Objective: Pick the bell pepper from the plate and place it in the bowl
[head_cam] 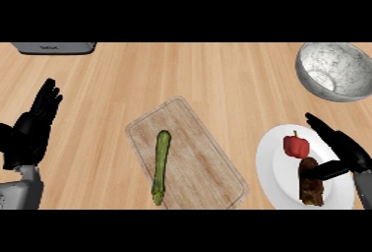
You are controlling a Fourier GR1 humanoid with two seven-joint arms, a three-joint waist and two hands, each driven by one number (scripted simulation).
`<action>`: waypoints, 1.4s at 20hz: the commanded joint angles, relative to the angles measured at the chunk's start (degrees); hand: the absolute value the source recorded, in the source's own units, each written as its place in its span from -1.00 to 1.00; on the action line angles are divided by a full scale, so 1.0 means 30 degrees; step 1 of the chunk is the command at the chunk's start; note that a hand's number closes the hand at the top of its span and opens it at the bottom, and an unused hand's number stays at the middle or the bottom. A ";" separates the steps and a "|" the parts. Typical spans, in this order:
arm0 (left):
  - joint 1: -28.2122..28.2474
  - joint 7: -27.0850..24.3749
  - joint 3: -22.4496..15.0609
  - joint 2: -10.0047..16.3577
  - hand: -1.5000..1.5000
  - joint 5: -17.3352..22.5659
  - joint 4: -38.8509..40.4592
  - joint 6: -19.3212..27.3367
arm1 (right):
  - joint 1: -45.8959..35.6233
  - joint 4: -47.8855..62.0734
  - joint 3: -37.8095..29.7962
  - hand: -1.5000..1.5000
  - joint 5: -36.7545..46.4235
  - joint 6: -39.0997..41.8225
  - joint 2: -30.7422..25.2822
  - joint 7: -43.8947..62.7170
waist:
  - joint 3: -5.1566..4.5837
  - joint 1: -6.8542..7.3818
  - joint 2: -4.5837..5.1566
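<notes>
Bell pepper [295, 146] on plate [274, 170], stem pointing away from the robot, just left of right hand [350, 152]. That hand's fingers are straight, thumb apart, holding nothing. Left hand [30, 130] open, well apart. Bowl [335, 71] beyond plate.

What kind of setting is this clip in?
Likely a kitchen counter: a pale wooden cutting board bearing a long green vegetable, a round white plate with a red bell pepper, and a grey metal bowl.

One pepper [295, 146], plate [273, 165], bowl [350, 69], board [200, 152].
</notes>
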 commanded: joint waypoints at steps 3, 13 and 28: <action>-0.0817 0.1203 0.0851 0.0523 0.00 0.0347 -0.0268 -0.0865 | -0.1556 0.1434 -0.0428 -1.00 0.0363 0.0233 0.0402 0.0831 | 0.0111 0.0132 0.0087; -0.0263 -0.0515 0.0188 -0.0826 0.00 -0.0421 0.0654 -0.0257 | -0.2949 0.4288 -0.0356 1.00 0.1243 -0.0351 0.1349 -0.2729 | 0.0124 0.0275 0.0145; -0.1706 0.0954 -0.0465 -0.0698 0.00 -0.0634 0.0068 -0.0719 | -0.8058 0.2747 0.4724 1.00 0.9770 -0.7235 0.0190 0.6501 | -0.0004 0.1474 0.0229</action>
